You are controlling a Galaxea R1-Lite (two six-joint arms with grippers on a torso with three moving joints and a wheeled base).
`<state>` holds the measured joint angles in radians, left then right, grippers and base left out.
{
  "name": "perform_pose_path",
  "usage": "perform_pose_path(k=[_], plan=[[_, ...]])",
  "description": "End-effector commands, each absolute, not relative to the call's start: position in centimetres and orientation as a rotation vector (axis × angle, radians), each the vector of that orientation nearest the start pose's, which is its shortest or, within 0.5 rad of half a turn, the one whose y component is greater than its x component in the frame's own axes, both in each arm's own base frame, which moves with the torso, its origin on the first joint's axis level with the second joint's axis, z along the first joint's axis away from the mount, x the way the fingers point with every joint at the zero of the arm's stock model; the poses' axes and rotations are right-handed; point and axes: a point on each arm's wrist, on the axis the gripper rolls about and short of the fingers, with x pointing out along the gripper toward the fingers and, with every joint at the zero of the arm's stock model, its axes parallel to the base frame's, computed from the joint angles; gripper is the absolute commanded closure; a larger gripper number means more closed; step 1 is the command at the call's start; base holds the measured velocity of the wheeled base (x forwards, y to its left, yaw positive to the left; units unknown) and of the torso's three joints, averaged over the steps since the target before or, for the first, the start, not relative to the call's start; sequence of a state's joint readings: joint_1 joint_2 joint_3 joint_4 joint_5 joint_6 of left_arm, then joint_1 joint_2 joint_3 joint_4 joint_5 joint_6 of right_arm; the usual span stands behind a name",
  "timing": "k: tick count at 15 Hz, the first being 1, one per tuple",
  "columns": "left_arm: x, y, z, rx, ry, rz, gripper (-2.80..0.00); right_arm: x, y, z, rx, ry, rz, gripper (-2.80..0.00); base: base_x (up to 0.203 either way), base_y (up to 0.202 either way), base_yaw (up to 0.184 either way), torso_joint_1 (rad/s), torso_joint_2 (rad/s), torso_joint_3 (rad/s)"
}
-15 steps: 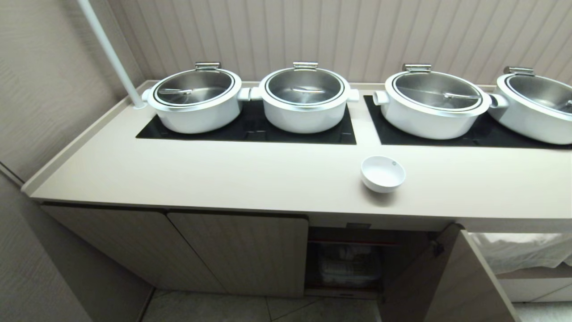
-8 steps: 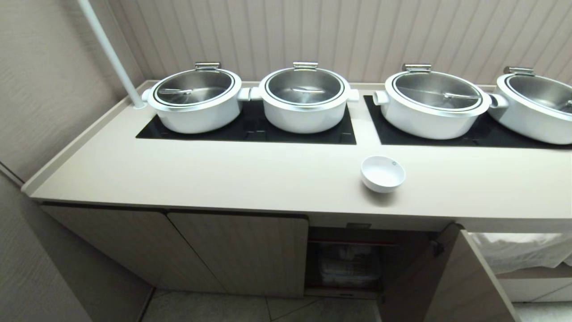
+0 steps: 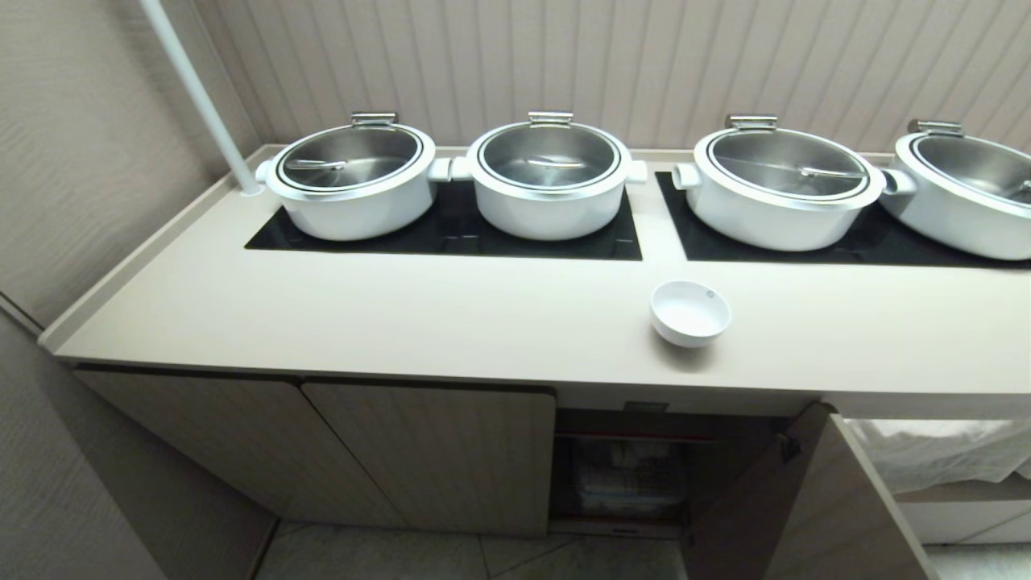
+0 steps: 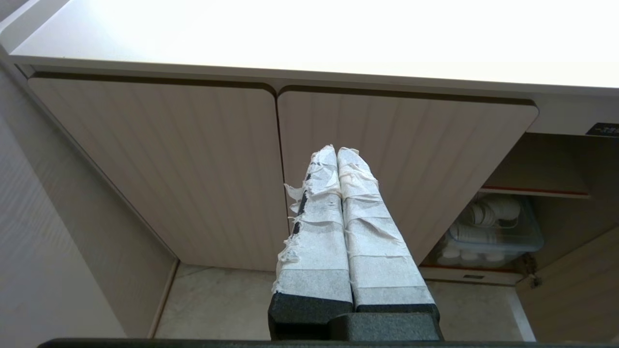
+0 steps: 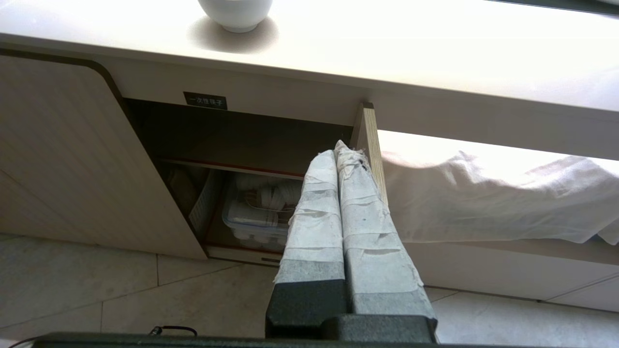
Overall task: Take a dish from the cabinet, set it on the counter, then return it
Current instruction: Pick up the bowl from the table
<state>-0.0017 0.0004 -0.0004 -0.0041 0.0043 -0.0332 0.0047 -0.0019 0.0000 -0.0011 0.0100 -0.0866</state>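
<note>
Bowl (image 3: pixel 690 312) upright on counter (image 3: pixel 403 322) above open cabinet (image 3: pixel 636 475), likely light, stiff, slippery, breakable, best pinched at rim; left gripper (image 4: pixel 337 151) and right gripper (image 5: pixel 337 147) both closed, empty, hanging low before cabinet.

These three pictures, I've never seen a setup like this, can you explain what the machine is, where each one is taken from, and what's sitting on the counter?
It is a wheeled robot with two arms. The wide picture comes from a camera on its head, looking down at a beige counter. On it stand four white pots with glass lids, on black hob panels, and one small white bowl in front.

The other two pictures come from cameras on the wrists. Each shows that arm's gripper, two fingers wrapped in white tape: the left gripper facing closed cabinet doors, the right gripper facing the open cabinet, where a clear box of dishes sits. Both grippers are shut and hold nothing.
</note>
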Motion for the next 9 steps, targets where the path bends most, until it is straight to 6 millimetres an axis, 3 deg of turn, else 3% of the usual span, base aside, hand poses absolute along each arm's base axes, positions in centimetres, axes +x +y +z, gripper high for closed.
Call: perform_pose_path(k=[1,9], plan=[[-2.28,0.02,7.6,-0.034,-0.005,0.004,0.0,-2.28,0.01,7.56,-0.087,-0.002,0.016,0.0,0.0,0.0,0.0,0.0,0.0,0.0],[-2.28,0.01,7.6,-0.034,-0.005,0.003,0.0,-2.28,0.01,7.56,-0.089,-0.002,0.015,0.0,0.0,0.0,0.0,0.0,0.0,0.0]])
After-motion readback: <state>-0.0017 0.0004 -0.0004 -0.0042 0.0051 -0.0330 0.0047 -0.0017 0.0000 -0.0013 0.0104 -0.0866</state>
